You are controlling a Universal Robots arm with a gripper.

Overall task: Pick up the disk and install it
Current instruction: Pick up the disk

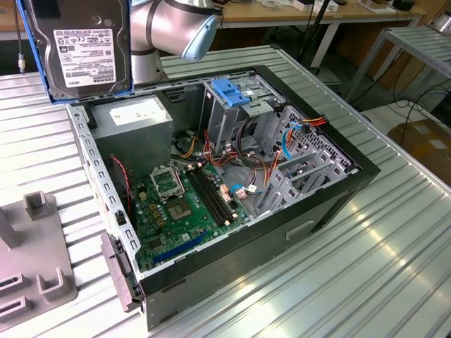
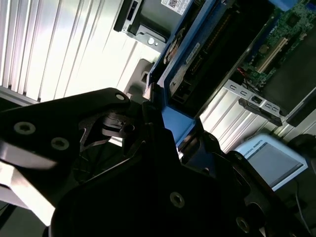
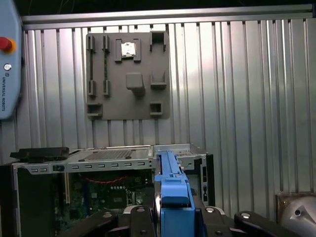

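The black claw [image 3: 174, 219] is clamped on the disk [image 3: 173, 187], and in the first wrist view its fingers [image 3: 145, 222] press the bright blue rail from either side. In the second wrist view the claw's dark body holds one end of the disk [image 2: 192, 59], whose grey edge and blue frame reach away from it. In the exterior view the disk [image 1: 84, 42] hangs upright in the air with its pale label facing the camera. The grey arm [image 1: 176, 28] is just beside it. Below the claw lies an open computer case [image 1: 331, 204], and the disk is lifted clear of it, above one corner. Inside the case are a green circuit board [image 1: 183, 204], a grey power supply box [image 1: 134, 116] and a tall metal drive cage [image 1: 243, 116] topped by a blue latch [image 1: 232, 91]. Beyond the case, farther from the claw, a grey holder plate [image 3: 128, 74] with raised blocks rests flat on the ribbed metal table [image 1: 380, 267].
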